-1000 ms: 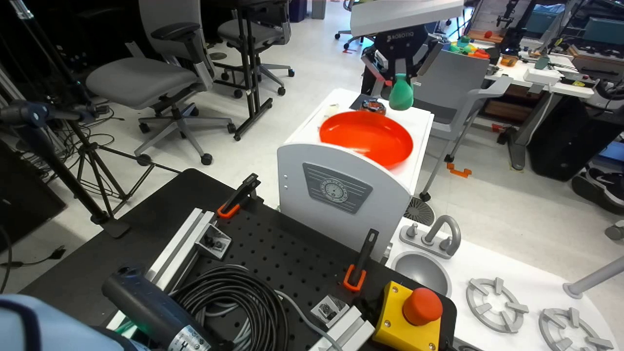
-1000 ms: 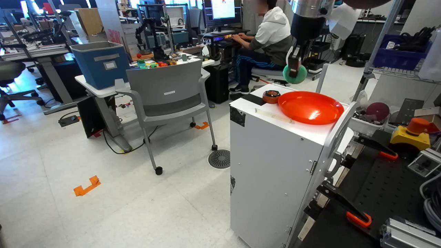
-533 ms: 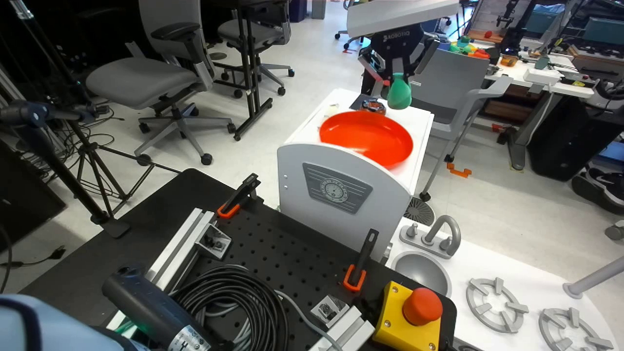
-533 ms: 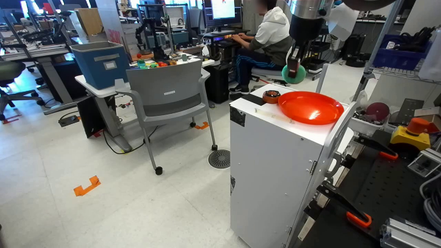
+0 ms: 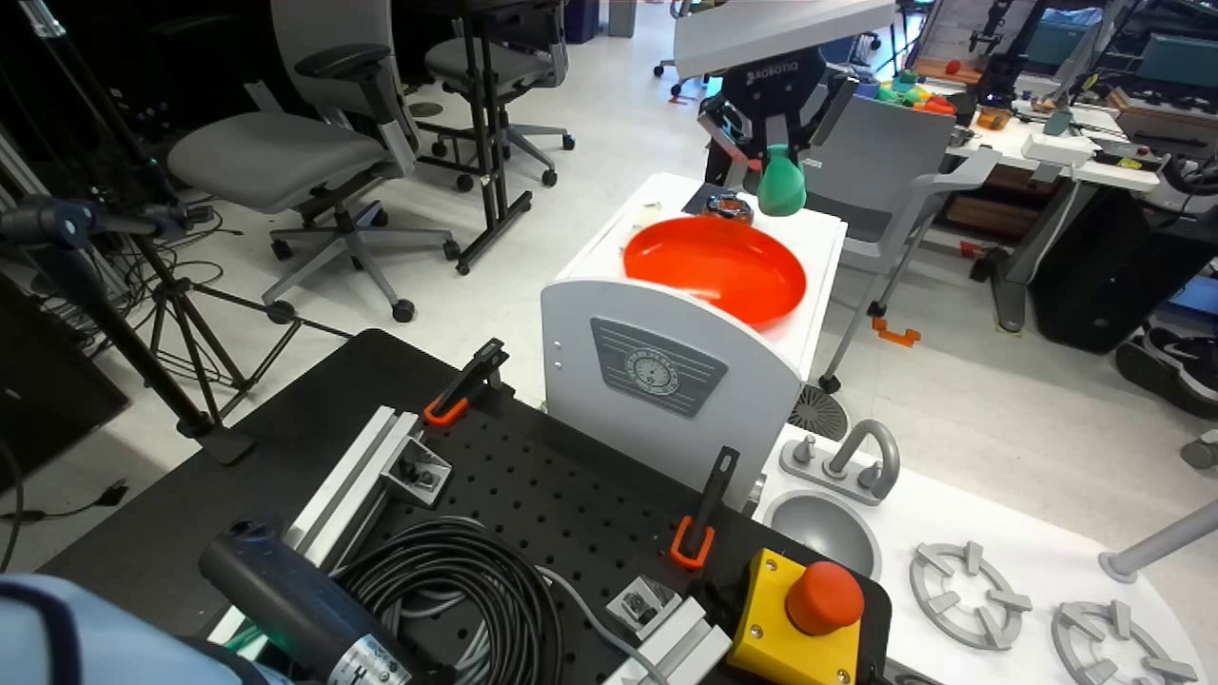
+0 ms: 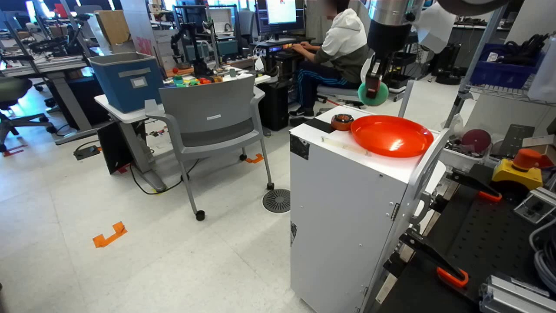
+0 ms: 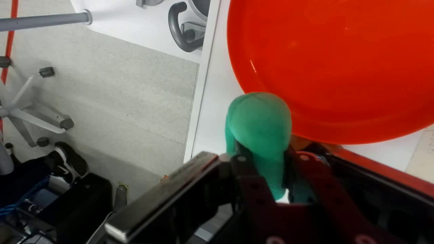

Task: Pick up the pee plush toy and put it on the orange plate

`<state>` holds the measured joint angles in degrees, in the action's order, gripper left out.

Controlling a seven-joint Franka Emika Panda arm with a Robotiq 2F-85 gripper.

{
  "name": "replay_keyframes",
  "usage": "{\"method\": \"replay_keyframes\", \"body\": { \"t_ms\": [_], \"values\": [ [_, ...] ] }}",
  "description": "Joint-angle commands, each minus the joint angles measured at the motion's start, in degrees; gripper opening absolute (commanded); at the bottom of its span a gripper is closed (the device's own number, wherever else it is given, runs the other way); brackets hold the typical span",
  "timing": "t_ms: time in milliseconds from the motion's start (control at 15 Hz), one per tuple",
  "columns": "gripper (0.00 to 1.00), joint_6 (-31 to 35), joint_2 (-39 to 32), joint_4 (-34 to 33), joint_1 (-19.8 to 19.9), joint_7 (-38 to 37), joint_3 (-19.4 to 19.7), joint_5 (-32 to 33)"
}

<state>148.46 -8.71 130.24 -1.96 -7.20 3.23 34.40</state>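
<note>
Green is bulging from my gripper (image 7: 264, 156): its fingers (image 7: 249, 189) are clamping the soft ball (image 7: 261, 118) and pinching its upper part narrow. I am holding the ball in the air, and in an exterior view I am seeing a gap between it and the orange plate (image 6: 393, 134), which is lying on the white cabinet (image 6: 343, 204). In the wrist view the ball is covering a bit of the plate's rim, though I am not managing to tell whether it is hanging over the plate or just beside it. A small brown round thing (image 6: 342, 123) is sitting on the cabinet just beside the plate. A grey panel (image 5: 647, 438) with a dial (image 5: 653, 371) is standing along the cabinet's edge; near it a tap (image 5: 889, 466) is curving over a grey sink (image 5: 823, 533), with two stove rings (image 5: 1009, 601) lying farther along the white counter (image 5: 913, 518). A yellow box (image 5: 780, 647) with a red button (image 5: 825, 597) is resting at the corner of a black board (image 5: 571, 476), near a coil of cable (image 5: 523, 590). In both exterior views a grey chair (image 6: 213, 115) is standing near the cabinet, and in an exterior view I am also seeing a person (image 6: 336, 52) sitting at a screen (image 6: 281, 11).
</note>
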Motion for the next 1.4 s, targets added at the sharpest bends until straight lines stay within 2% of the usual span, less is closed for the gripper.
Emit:
{"method": "replay_keyframes", "body": {
  "t_ms": [0,800,867,1000,1333],
  "values": [
    [0.05,1.54,2.34,2.5,-0.43,-2.34,0.32,3.23],
    [0.05,-0.05,1.43,1.6,-0.3,-1.24,-0.53,2.75],
    [0.46,-0.09,1.54,1.83,-0.28,-0.95,-0.56,2.74],
    [0.54,-0.2,1.64,2.06,-0.25,-0.68,-0.61,2.55],
    [0.92,0.01,1.73,2.51,-0.32,-1.42,-0.41,3.49]
  ]
}}
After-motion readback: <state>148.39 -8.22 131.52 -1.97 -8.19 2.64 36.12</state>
